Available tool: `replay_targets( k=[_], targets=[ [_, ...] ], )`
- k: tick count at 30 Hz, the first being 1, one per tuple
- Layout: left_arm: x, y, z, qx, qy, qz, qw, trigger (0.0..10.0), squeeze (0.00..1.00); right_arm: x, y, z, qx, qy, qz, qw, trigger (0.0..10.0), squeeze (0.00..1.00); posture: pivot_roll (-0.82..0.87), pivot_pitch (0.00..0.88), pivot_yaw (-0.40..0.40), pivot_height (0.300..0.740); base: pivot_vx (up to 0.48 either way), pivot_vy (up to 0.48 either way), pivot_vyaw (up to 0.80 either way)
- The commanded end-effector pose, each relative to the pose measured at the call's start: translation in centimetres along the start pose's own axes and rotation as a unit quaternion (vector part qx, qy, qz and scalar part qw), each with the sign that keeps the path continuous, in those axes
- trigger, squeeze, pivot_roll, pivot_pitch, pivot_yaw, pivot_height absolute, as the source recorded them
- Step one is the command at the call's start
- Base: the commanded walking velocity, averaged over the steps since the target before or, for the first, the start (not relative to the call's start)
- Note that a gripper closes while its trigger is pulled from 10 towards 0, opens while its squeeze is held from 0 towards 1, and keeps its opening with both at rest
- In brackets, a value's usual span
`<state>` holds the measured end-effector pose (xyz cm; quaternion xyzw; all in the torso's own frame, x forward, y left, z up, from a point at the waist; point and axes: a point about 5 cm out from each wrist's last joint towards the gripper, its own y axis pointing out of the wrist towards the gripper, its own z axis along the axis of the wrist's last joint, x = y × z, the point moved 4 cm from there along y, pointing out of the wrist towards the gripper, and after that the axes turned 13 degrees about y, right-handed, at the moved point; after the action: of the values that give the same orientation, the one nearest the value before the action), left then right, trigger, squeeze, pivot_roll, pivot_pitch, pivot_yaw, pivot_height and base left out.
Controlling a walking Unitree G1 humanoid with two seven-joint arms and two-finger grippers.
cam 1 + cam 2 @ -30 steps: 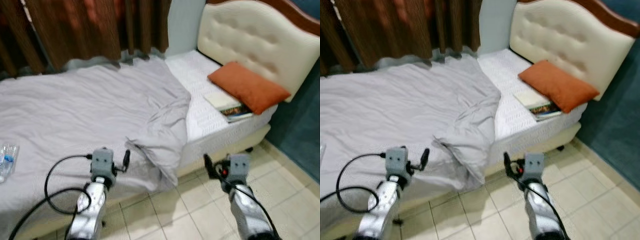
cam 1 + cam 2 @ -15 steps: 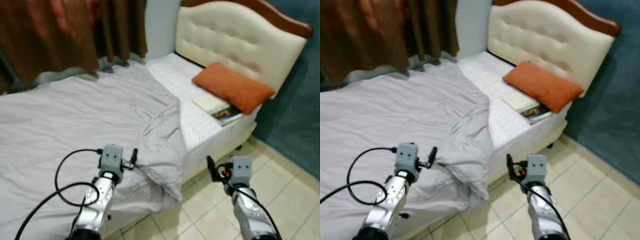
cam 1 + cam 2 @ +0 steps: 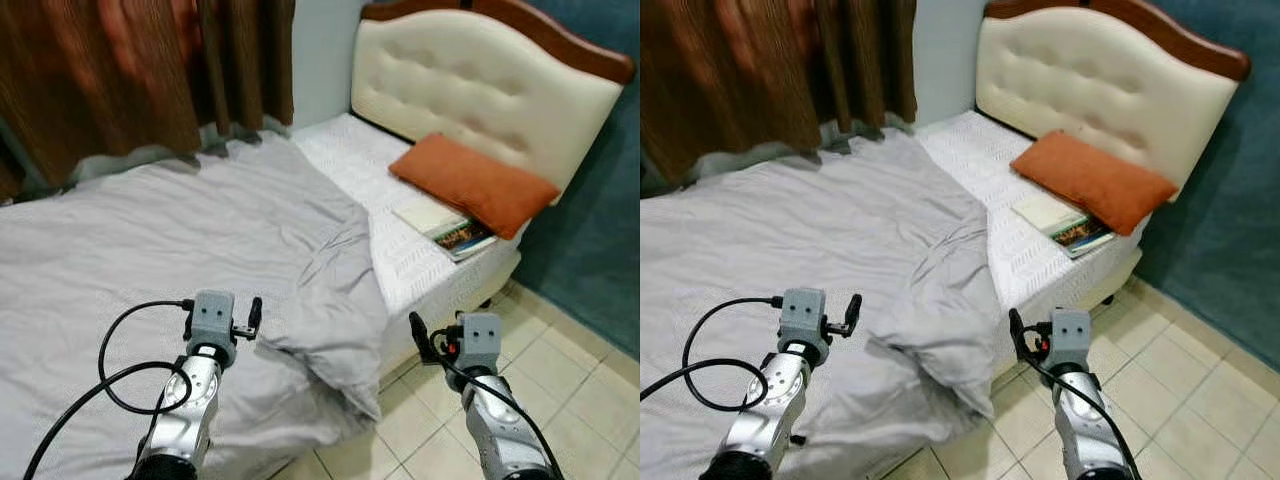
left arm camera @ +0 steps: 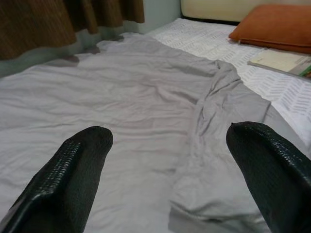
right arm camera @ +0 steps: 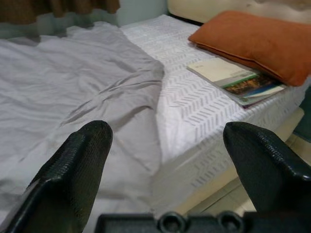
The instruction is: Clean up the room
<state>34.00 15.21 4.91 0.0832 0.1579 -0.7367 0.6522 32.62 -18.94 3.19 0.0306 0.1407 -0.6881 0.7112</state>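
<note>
grey blanket bunched on the bed

grey blanket (image 3: 190, 240) is lying rumpled across the bed (image 3: 420, 260), one corner drooping over its edge. left gripper (image 4: 160, 170) is hovering above it, right gripper (image 5: 165, 160) beside the bed, both with fingers spread wide, gripping nothing.

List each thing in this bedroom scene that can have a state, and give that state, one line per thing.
grey blanket: rumpled, corner folded back, hanging off the bed edge
orange pillow: lying flat against the headboard
books: closed, stacked beside the pillow
curtain: drawn
left gripper: open, empty
right gripper: open, empty
</note>
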Motion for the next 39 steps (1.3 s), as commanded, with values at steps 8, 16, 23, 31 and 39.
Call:
replay_targets(
  k=[8, 16, 23, 31, 39],
  targets=[
    [1.4, 0.2, 0.3, 0.0, 0.01, -0.018, 1.0, 10.0, 0.0, 0.5, -0.1, 0.1, -0.004, -0.007, -0.004, 1.0, 10.0, 0.0, -0.05, 0.023, -0.025, 0.74, 0.384, -0.223, 0.0],
    [1.9, 0.1, 0.2, -0.002, 0.006, -0.021, 1.0, 10.0, 0.0, 0.4, -0.1, -0.1, -0.009, -0.009, 0.002, 1.0, 10.0, 0.0, -0.05, 0.019, -0.028, 0.74, 0.248, -0.257, 0.0],
    [2.1, -0.1, 0.3, 0.004, 0.003, -0.017, 1.0, 10.0, 0.0, 0.3, -0.2, -0.2, -0.013, -0.012, 0.006, 1.0, 10.0, 0.0, -0.05, 0.013, -0.03, 0.74, 0.0, -0.137, 0.0],
    [1.9, 0.1, -0.1, -0.007, -0.007, -0.014, 1.0, 10.0, 0.0, 0.2, -0.2, -0.2, -0.013, -0.013, 0.009, 1.0, 10.0, 0.0, -0.05, 0.015, -0.029, 0.74, 0.0, -0.47, 0.0],
    [0.8, 2.0, -1.1, -0.055, 0.043, -0.031, 0.997, 10.0, 0.0, 0.3, -1.5, -1.2, -0.028, -0.016, 0.013, 0.999, 10.0, 0.0, -0.08, 0.096, -0.036, 0.74, 0.0, -0.169, 0.15]
  ],
)
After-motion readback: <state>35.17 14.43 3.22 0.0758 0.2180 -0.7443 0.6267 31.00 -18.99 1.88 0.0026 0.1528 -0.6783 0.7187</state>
